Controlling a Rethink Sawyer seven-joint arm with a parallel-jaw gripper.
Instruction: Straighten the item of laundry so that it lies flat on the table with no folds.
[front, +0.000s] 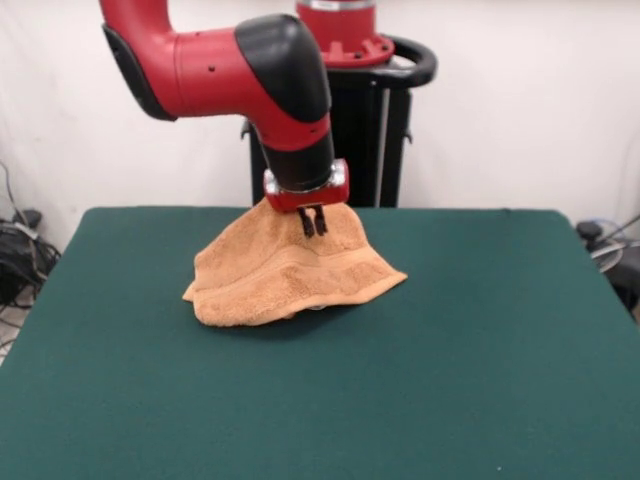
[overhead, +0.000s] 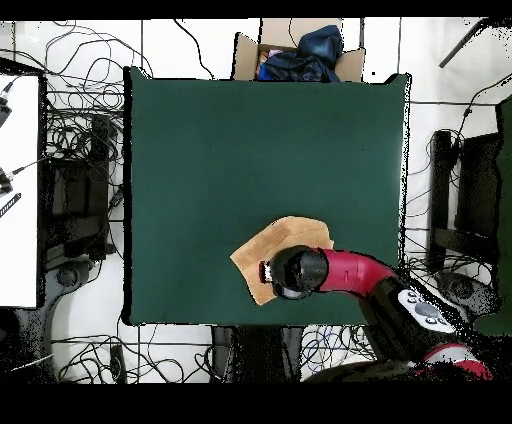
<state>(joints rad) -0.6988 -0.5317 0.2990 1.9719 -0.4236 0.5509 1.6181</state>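
Observation:
The orange-tan towel (front: 285, 270) lies bunched on the green table (front: 460, 350) near its far edge, with thick folds along its front. It rises to a peak under my gripper (front: 313, 224). The two black fingers stand close together and pinch the towel's top. In the overhead view the towel (overhead: 290, 236) shows near the table's (overhead: 250, 140) bottom edge, partly hidden under the arm's wrist (overhead: 297, 272), which covers the gripper.
The black pedestal (front: 375, 130) stands just behind the towel. In the overhead view a cardboard box holding dark blue cloth (overhead: 300, 55) sits beyond the table's top edge. Cables lie on the floor at the left (overhead: 80, 130).

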